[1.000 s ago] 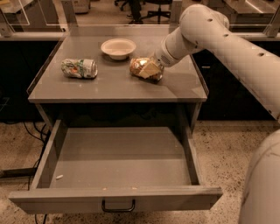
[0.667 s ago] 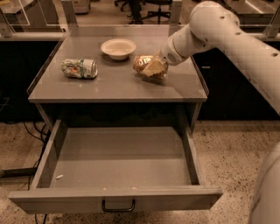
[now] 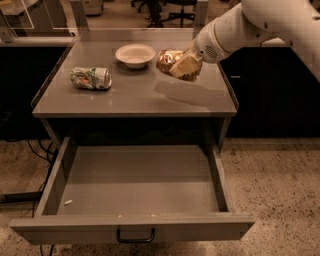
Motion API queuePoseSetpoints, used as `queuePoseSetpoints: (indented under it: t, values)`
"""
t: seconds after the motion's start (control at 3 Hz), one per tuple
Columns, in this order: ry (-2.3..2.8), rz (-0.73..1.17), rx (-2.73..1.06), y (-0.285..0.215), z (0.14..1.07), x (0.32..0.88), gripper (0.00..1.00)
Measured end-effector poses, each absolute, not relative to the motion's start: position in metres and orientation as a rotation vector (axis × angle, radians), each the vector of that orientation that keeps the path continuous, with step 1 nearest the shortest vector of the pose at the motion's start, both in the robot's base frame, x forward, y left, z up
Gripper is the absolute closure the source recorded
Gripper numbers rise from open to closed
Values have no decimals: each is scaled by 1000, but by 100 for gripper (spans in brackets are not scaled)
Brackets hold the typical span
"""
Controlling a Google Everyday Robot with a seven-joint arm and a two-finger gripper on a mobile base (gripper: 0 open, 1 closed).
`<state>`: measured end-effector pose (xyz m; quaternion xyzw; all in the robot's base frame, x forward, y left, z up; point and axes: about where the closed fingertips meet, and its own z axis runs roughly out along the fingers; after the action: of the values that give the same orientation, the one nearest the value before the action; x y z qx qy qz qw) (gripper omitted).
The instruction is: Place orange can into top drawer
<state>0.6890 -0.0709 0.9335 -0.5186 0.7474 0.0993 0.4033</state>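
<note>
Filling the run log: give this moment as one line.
phase: carry | hand: shut on orange can, above tabletop right side | top drawer: open, can not yet inside

We see a grey metal bench (image 3: 130, 96) on a speckled floor (image 3: 280, 190), dark cabinets (image 3: 272, 95) behind it, cables (image 3: 31, 150) trailing at its left and office-chair legs (image 3: 167, 11) beyond. The end effector (image 3: 183, 65) hangs above the bench's right side.

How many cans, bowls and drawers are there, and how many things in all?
Cans: 2, the shiny orange-gold dented can held by the gripper above the grey table, and the crushed white-green can lying on it.
Bowls: 1, the round white bowl.
Drawers: 1, the wide grey metal drawer, open.
Total: 4
</note>
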Motion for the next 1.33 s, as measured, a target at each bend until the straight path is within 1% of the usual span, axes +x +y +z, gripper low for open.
queuePoseSetpoints:
  t: [0.33, 0.67, 1.0, 1.33]
  values:
    - [1917, 243, -1289, -85, 945, 655, 100]
    - [1945, 283, -1211, -91, 947, 611, 100]
    - [2033, 336, -1123, -97, 920, 559, 100]
    - [2033, 336, -1124, -97, 919, 559, 100]
